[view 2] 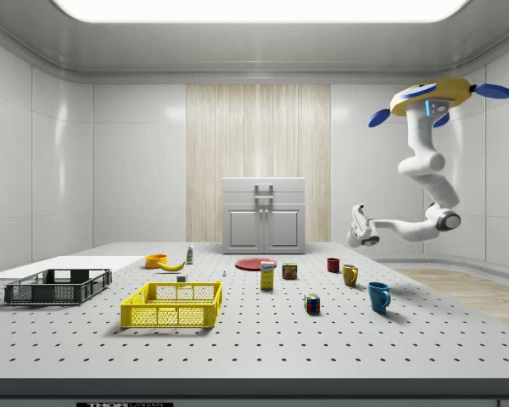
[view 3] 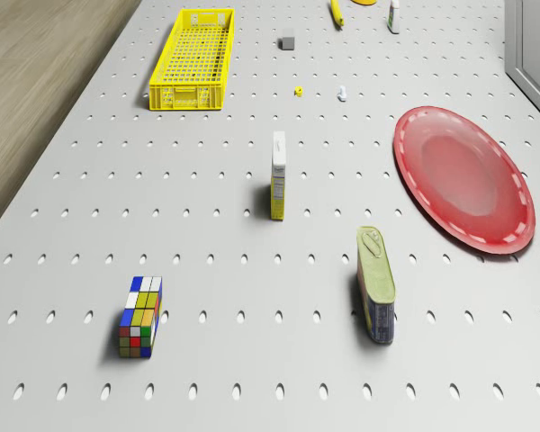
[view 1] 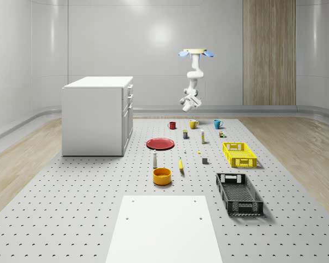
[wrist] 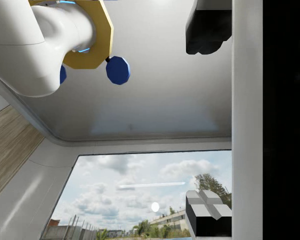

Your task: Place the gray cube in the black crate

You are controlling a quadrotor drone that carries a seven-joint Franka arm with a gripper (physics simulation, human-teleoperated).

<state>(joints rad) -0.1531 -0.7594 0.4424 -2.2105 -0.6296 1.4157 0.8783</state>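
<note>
The gray cube (view 1: pixel 205 160) is a small block on the perforated table, just beside the yellow crate (view 1: pixel 239 154); the drone view has the gray cube (view 3: pixel 287 42) too. The black crate (view 1: pixel 238 193) stands nearer the table's front, at the whole-scene view's right, and at the side view's left (view 2: pixel 58 286). The drone (view 1: pixel 196 53) hovers high over the far end of the table, above the mugs. Its arm hangs down and the gripper (view 1: pixel 187 103) is in mid-air, far from the cube. In the wrist view the gripper (wrist: pixel 207 120) is open with nothing between its fingers.
A white cabinet (view 1: pixel 98 115) stands at the whole-scene view's left. A red plate (view 1: pixel 160 143), orange bowl (view 1: pixel 162 175), banana (view 1: pixel 181 164), three mugs (view 1: pixel 193 124), a Rubik's cube (view 3: pixel 140 316), a can (view 3: pixel 376 283) and a small box (view 3: pixel 278 175) dot the table. A white sheet (view 1: pixel 164 227) lies at the front.
</note>
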